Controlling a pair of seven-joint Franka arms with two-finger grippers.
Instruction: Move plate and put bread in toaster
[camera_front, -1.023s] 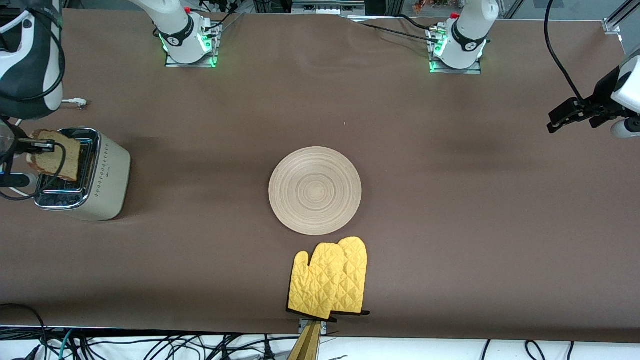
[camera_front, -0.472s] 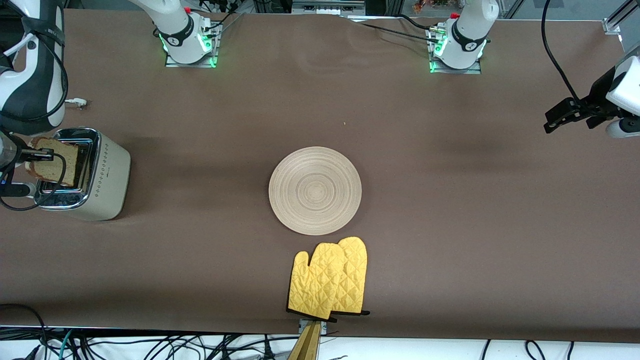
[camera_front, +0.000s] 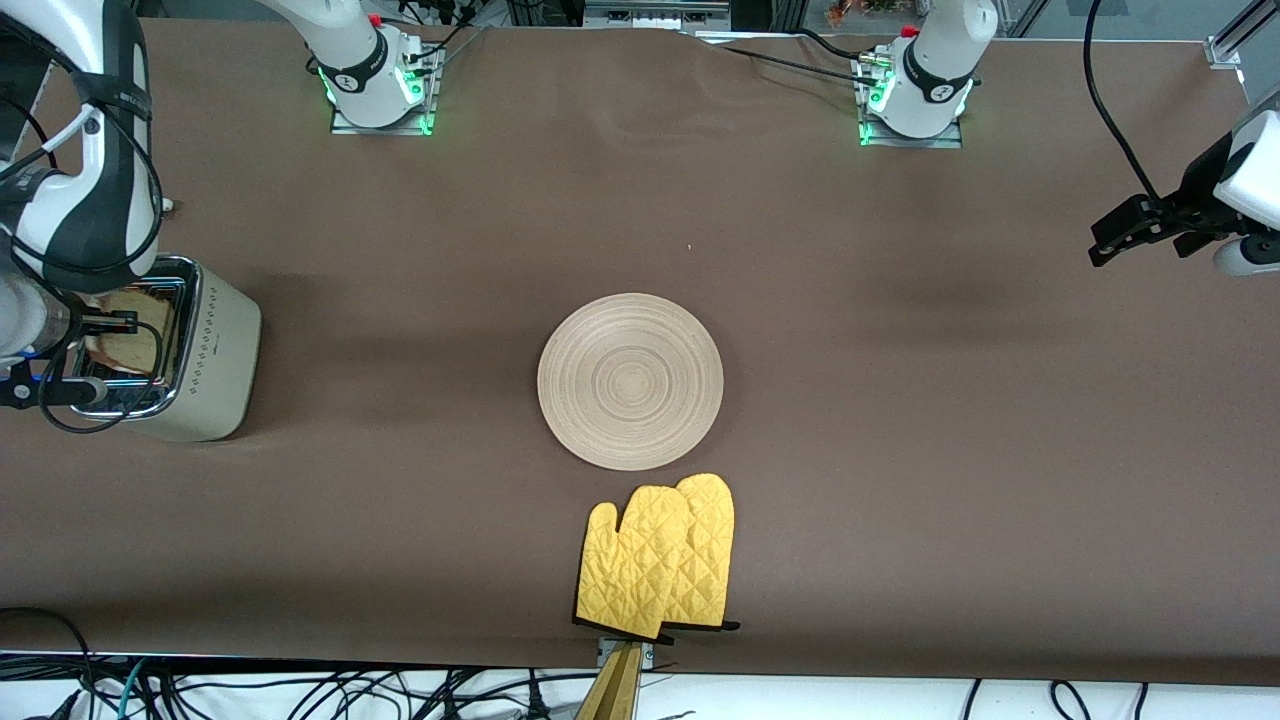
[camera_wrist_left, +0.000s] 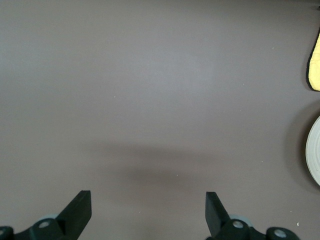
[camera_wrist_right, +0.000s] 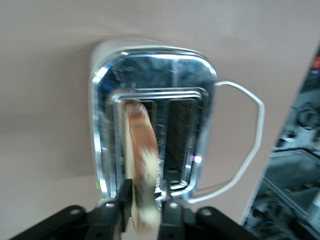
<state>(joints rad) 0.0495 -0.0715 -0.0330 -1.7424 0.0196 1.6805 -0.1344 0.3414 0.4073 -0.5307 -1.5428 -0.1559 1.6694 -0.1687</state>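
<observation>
front view: right gripper (camera_front: 100, 325) is letting go of the square slice of light brown bread (camera_front: 125, 340) over the cream-beige chrome-topped toaster (camera_front: 190, 365) at the right arm's end. round tan wooden plate (camera_front: 630, 381) is sitting mid-table, yellow quilted oven mitts (camera_front: 658, 570) nearer the camera, just short of its rim.

left wrist view: left gripper (camera_wrist_left: 147, 212) is hanging over bare brown table (camera_wrist_left: 150, 100), fingers spread, waiting.

right wrist view: bread is going into one slot, fingers (camera_wrist_right: 167, 207) letting go of it.
</observation>
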